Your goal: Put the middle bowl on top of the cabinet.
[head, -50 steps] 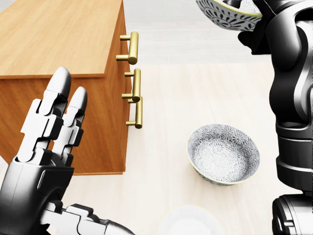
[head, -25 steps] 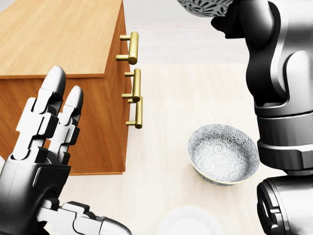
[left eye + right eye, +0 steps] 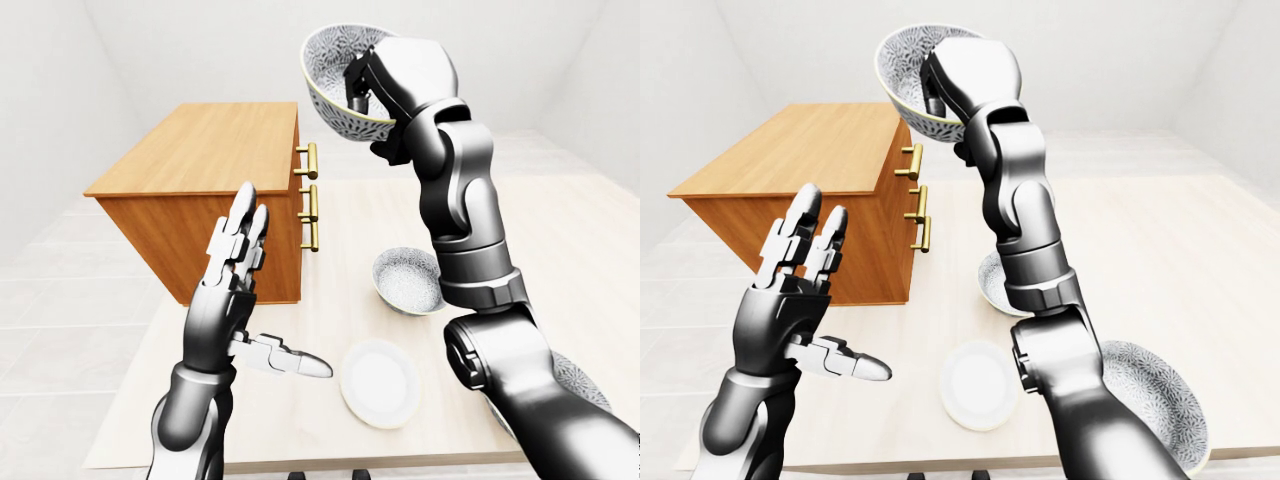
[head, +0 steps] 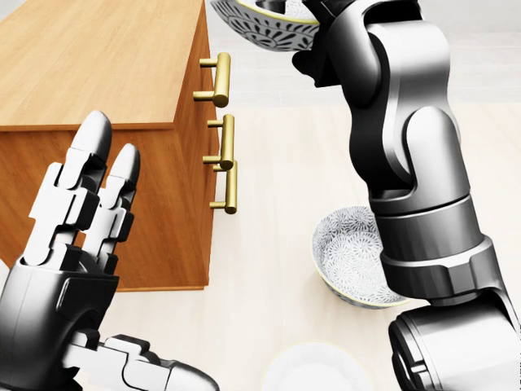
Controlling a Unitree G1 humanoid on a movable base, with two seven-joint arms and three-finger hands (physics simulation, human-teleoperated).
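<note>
the middle bowl (image 3: pixel 330 95) hangs high off the tabletop (image 3: pixel 570 240), its rim held in the right hand (image 3: pixel 390 75) fingers, beside the cabinet (image 3: pixel 215 150) and not yet over it. setting it down is left. the left hand (image 3: pixel 222 300) is wide and empty.

White walls (image 3: pixel 180 50), pale tiled floor (image 3: pixel 50 300), light wood table (image 3: pixel 580 240).

right hand (image 3: pixel 385 80), bowl (image 3: pixel 328 85) swung leftward, nearer cabinet (image 3: pixel 205 150)
</note>
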